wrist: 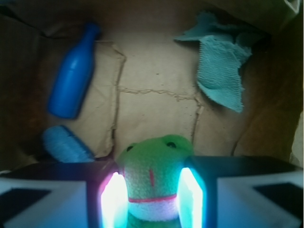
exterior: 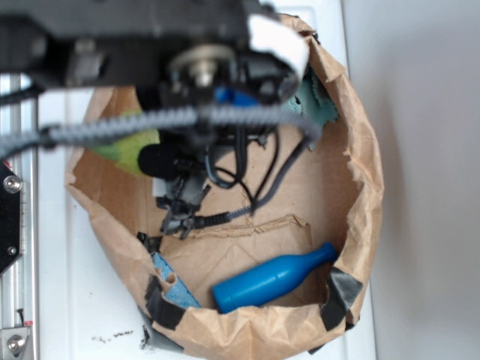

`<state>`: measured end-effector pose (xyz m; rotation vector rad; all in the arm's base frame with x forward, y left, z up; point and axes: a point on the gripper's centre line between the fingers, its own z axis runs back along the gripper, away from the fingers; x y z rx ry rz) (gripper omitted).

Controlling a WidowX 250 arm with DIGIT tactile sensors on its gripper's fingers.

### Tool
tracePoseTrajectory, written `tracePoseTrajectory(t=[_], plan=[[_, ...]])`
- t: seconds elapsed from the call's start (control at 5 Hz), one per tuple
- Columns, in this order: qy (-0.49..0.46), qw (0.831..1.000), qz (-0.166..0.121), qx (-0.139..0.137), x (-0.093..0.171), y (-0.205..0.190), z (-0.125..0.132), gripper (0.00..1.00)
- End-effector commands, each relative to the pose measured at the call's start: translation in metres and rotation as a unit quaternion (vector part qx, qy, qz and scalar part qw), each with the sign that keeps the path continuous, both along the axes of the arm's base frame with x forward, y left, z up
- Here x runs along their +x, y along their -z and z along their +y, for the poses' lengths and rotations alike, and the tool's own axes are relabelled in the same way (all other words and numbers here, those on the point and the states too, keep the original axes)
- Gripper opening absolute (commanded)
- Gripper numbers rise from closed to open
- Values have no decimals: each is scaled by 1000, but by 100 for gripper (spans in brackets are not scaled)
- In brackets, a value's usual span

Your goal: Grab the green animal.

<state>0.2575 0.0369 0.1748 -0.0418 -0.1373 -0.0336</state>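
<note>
Wrist view: tool (wrist: 151, 197) straddles green animal (wrist: 153, 178), pads touching its sides.
I judge grasp seated; next, lift straight up.

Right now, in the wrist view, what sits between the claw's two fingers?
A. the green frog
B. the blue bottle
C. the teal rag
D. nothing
A: the frog fills the gap between the fingers of the claw, while the bottle and rag lie apart on the brown paper.
</note>
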Motion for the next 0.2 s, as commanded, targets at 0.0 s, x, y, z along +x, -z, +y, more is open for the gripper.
tracePoseTrajectory(t=[0.0], plan=[[37, 996, -64, 57, -1, -19, -9, 100]])
